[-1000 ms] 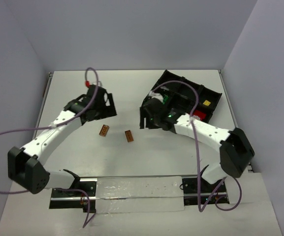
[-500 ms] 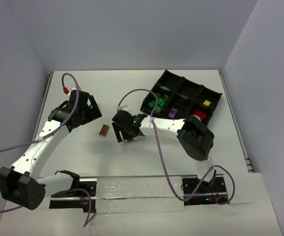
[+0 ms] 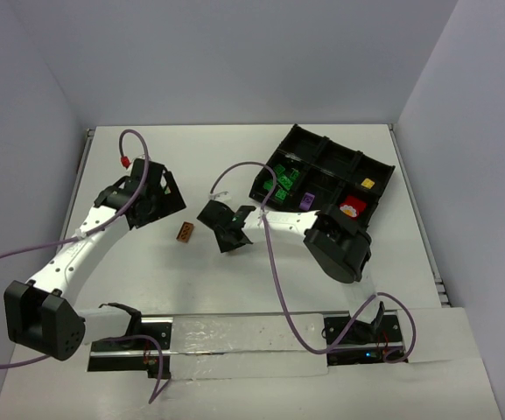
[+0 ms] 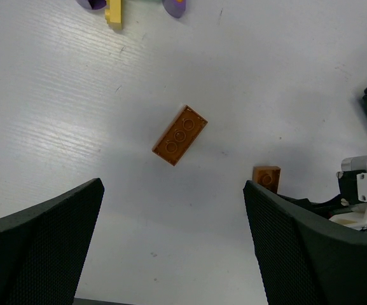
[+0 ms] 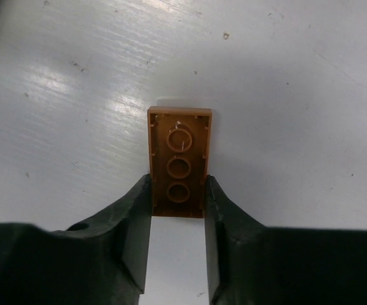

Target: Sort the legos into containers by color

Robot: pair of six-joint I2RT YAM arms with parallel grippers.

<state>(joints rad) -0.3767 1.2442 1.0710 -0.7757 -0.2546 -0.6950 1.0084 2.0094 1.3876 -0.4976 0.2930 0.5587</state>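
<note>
A brown brick (image 5: pixel 179 162) lies underside up near the middle of the table (image 3: pixel 234 157). The right gripper (image 5: pixel 178 197) is clamped on its two long sides, its fingers (image 5: pixel 135 222) touching the near half. Whether the brick is clear of the surface cannot be told.

Just to its left, apart from it, a second brown brick (image 4: pixel 179 135) lies flat and askew, with bare table on every side. The left gripper (image 4: pixel 173 248) hovers high near it, fingers spread wide.

The black tray (image 3: pixel 333 147) sits skewed near the far right corner, well apart from both bricks. Its bins hold green bricks (image 3: pixel 283 184), a purple brick (image 3: pixel 306 200), a red brick (image 3: pixel 353 208) and a yellow brick (image 3: pixel 368 184). Open table runs along the far and left edges.
</note>
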